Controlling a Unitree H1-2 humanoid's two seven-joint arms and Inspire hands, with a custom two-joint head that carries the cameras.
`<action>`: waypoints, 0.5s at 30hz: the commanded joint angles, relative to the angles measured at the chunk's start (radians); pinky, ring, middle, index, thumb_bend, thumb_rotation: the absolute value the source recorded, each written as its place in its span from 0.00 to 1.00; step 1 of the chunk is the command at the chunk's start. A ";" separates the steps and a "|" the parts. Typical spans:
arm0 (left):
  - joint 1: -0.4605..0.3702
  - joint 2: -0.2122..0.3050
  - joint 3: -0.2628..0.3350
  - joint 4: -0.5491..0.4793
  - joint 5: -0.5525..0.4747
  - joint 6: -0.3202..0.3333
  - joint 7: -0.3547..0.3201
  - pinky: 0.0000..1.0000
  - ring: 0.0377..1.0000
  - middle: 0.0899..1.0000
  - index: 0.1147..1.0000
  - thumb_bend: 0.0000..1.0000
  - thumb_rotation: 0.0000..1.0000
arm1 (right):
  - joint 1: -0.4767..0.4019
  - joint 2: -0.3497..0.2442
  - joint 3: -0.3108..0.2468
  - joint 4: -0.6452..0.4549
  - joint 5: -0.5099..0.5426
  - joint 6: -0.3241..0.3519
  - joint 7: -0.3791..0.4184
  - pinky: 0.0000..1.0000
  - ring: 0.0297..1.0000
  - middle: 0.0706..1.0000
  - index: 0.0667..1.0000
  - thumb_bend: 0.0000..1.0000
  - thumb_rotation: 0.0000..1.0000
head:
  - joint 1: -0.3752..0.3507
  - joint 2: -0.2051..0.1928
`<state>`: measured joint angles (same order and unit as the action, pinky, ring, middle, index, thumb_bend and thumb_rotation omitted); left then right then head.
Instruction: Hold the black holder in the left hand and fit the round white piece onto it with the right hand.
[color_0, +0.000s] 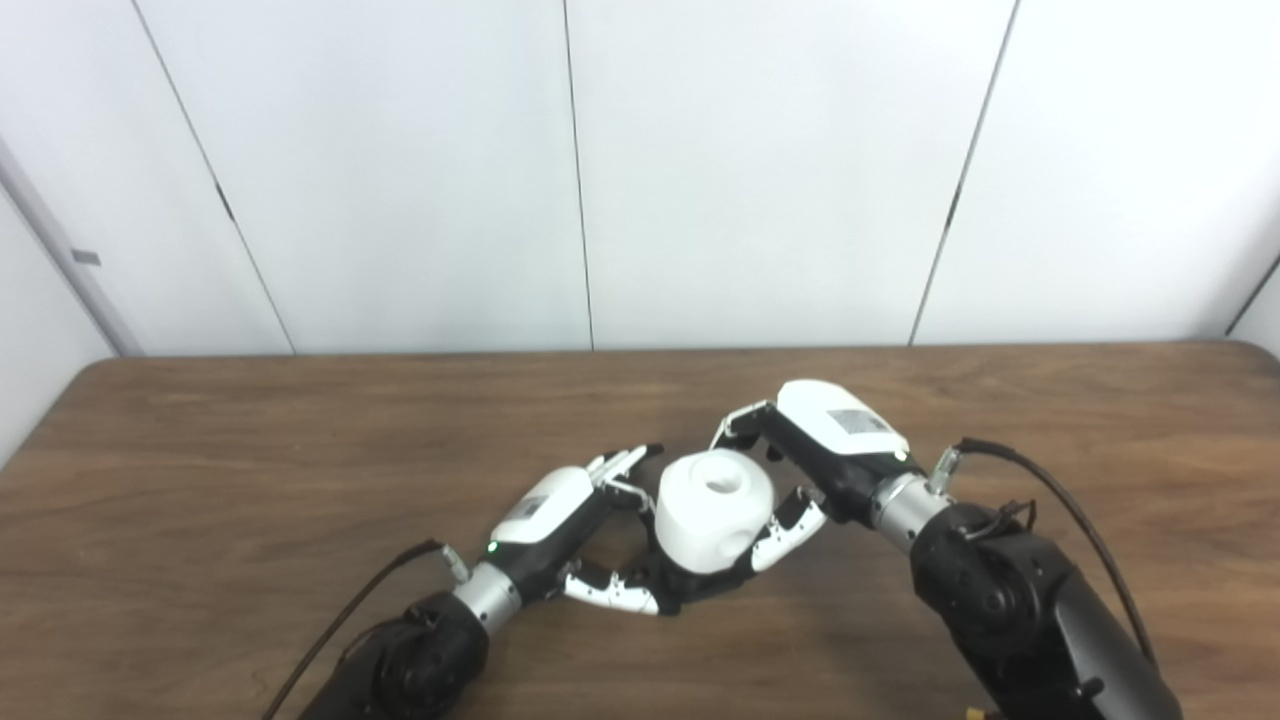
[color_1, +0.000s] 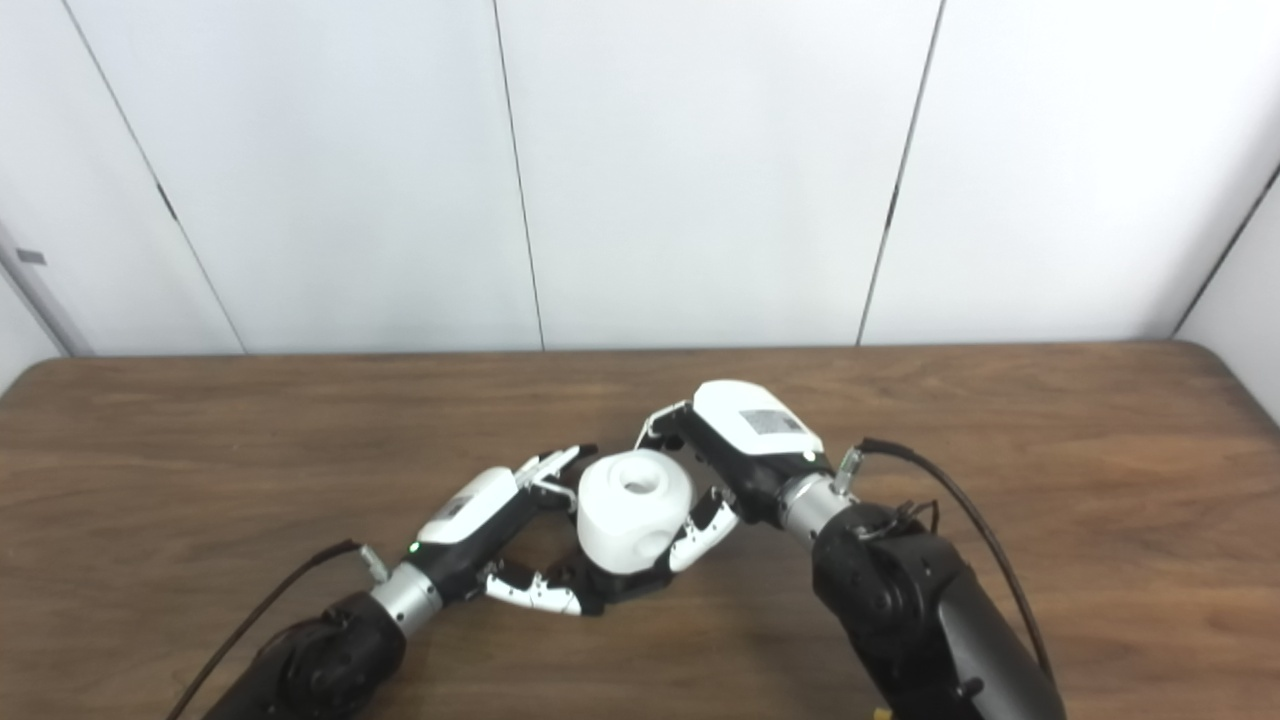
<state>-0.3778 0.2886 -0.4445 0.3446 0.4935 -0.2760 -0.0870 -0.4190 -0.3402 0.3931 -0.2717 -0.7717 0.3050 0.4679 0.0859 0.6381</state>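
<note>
The round white piece (color_0: 714, 510) sat on the black holder (color_0: 700, 588), near the middle of the brown table (color_0: 200, 480) & a bit toward the front edge. The left hand (color_0: 575, 525) was curled round the holder from the left w/ its fingers (color_0: 612, 595) under it. The right hand (color_0: 800, 470) was wrapped on the white piece from the right, fingers closed on its side.

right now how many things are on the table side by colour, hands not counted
white: 1, the round white piece
black: 1, the black holder, mostly hidden under it
total: 2
</note>
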 joint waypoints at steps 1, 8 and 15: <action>0.029 0.002 -0.043 0.031 0.041 0.061 -0.088 1.00 1.00 1.00 0.42 0.52 0.06 | -0.009 -0.018 0.005 -0.023 -0.008 -0.024 0.021 0.59 0.70 0.68 0.44 0.52 0.14 | 0.001 0.000; 0.027 -0.001 -0.043 0.035 0.037 0.054 -0.086 1.00 1.00 1.00 0.42 0.52 0.06 | -0.005 -0.020 0.012 -0.032 -0.013 -0.026 0.031 0.59 0.71 0.68 0.44 0.52 0.14 | 0.001 0.002; 0.024 -0.008 -0.044 0.044 0.033 0.050 -0.084 1.00 1.00 1.00 0.42 0.52 0.06 | -0.005 -0.003 0.019 -0.040 -0.009 -0.021 0.034 0.60 0.71 0.69 0.44 0.52 0.14 | 0.006 0.005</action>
<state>-0.3784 0.2876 -0.4445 0.3453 0.4934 -0.2759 -0.0870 -0.4129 -0.3425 0.4005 -0.2885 -0.7756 0.3042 0.4769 0.0905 0.6427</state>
